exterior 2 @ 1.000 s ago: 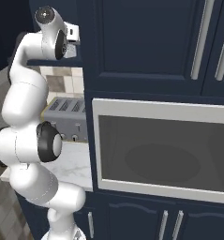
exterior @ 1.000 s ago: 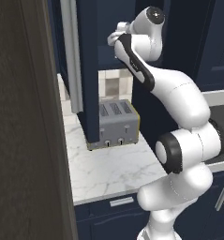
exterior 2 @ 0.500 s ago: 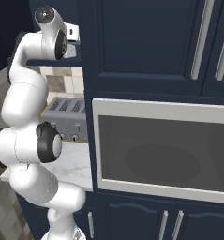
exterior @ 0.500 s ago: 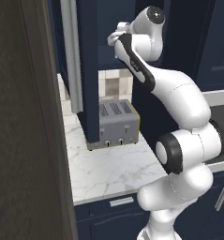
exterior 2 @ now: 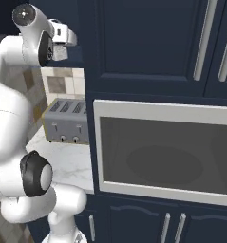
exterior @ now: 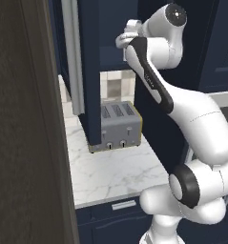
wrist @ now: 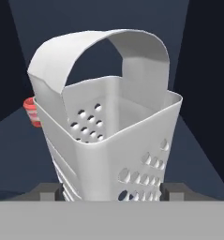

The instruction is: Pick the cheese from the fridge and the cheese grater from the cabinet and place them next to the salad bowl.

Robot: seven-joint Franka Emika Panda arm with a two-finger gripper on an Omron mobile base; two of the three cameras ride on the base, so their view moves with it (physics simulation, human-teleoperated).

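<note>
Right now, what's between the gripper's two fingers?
In the hand view, the cheese grater stands between the gripper fingers, one tip at each side.

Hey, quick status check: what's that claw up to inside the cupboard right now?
Claw straddling the cheese grater, fingers on either side, grip unconfirmed. Grater upright. Small red-and-white item behind it, clear of the claw.

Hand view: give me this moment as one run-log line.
phase: withdrawing from cabinet | tool: astride cheese grater, jaws either side of its base, contact unclear | behind grater: small red-and-white item | counter: toaster
</note>
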